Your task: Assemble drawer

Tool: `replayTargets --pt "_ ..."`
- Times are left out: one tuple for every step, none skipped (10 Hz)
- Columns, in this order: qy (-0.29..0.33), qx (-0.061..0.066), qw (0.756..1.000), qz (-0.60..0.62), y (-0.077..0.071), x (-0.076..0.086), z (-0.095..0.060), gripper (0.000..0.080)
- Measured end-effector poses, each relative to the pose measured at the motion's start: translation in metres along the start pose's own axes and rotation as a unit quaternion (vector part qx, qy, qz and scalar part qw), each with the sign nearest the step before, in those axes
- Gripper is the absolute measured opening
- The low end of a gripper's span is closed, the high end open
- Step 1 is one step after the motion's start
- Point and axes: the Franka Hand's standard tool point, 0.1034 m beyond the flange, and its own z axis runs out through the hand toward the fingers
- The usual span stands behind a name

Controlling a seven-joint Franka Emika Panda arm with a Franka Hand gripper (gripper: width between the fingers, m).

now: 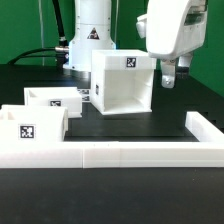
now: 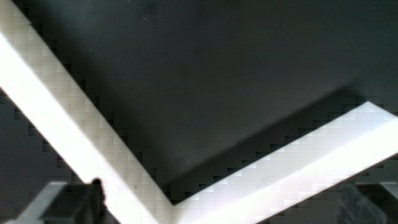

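The drawer's large hollow white casing (image 1: 125,82) stands in the middle of the dark table, with a tag on its top front edge. Two smaller white box trays, one (image 1: 53,100) behind the other (image 1: 30,128), sit at the exterior view's left, each with a tag. My gripper (image 1: 171,78) hangs in the air just to the exterior view's right of the casing, touching nothing. In the wrist view my gripper (image 2: 222,208) is open and empty. Its dark fingers (image 2: 63,202) show at the frame's edges. The casing and trays are out of the wrist view.
A long low white rail (image 1: 120,153) runs along the front and turns back at the exterior view's right (image 1: 206,128). Its corner shows as a V in the wrist view (image 2: 169,190), far below the gripper. The robot base (image 1: 88,40) stands behind the casing.
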Motion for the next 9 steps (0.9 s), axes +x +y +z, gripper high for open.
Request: replayTargets --pt "0.000 0.000 1.000 -0.001 0.000 0.000 0.000 0.0650" --pt "0.000 0.000 1.000 -0.001 0.000 0.000 0.000 0.0650" --pt "0.000 0.000 1.000 -0.001 0.000 0.000 0.000 0.0650" --pt "0.000 0.000 1.000 0.000 0.000 0.000 0.000 0.0650" --pt "-0.001 0.000 1.000 0.004 -0.001 -0.005 -0.002 0.0650" --pt "-0.002 -0.002 1.000 0.026 -0.008 -0.014 -0.006 0.0650" --pt "0.000 -0.007 0.998 0.065 -0.018 -0.022 -0.012 0.0650" --pt "-0.002 -0.007 0.998 0.066 -0.023 -0.028 -0.014 0.0650" --pt "-0.001 -0.007 0.996 0.092 -0.025 -0.030 -0.016 0.0650"
